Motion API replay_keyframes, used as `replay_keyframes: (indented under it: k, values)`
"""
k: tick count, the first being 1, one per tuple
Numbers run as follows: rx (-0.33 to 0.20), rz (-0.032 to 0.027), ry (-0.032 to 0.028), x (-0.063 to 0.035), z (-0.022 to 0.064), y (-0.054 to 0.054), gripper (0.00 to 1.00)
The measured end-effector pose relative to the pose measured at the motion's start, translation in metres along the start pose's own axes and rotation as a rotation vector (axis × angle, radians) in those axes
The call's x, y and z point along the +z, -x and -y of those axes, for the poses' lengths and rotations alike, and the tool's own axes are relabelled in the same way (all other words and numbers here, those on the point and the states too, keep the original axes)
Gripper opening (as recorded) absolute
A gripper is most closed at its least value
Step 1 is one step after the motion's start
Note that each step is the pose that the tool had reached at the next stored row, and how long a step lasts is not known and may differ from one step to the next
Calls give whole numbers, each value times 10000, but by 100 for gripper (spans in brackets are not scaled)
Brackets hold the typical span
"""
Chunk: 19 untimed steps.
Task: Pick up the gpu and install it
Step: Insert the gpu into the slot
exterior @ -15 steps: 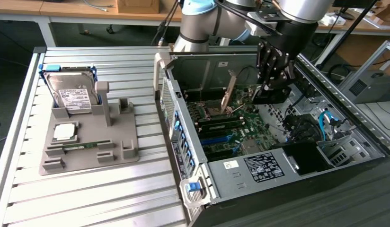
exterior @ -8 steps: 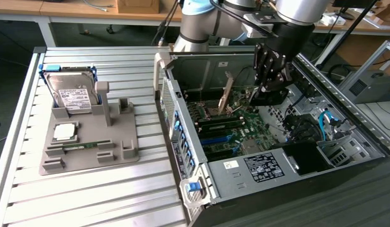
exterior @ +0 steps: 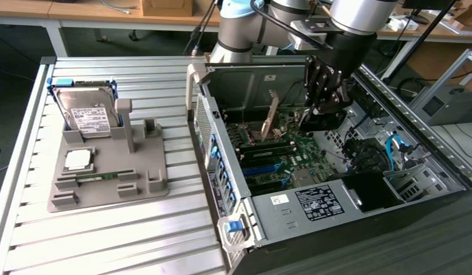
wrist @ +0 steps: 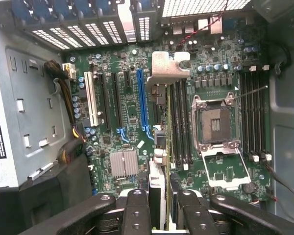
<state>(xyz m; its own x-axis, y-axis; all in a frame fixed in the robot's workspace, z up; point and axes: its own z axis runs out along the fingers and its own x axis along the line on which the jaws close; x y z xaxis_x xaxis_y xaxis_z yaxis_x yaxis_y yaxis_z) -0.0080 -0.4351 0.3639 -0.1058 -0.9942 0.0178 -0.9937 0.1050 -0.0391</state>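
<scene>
The pincer (wrist: 161, 203) grips the gpu (wrist: 158, 177) on edge, bracket leading, probably so its connector edge lines up with the motherboard (wrist: 132, 110) slots inside the case (exterior: 251, 86).

No wording can be made out anywhere. A white label (exterior: 89, 121) with fine dark print sits on the hard drive (exterior: 82, 109), well to the exterior view's left of the computer case (exterior: 419, 134). Inside the case, the power supply (exterior: 313, 197) carries a black label (exterior: 318, 204) with tiny white print, and a small white sticker (exterior: 279, 199) is just beside it. The gpu (wrist: 157, 188) shows no lettering.
</scene>
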Motion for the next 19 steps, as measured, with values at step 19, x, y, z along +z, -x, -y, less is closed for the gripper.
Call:
replay_keyframes:
  k: [19]
  values:
    - [-10,-1,1,102,-118,-45,27]
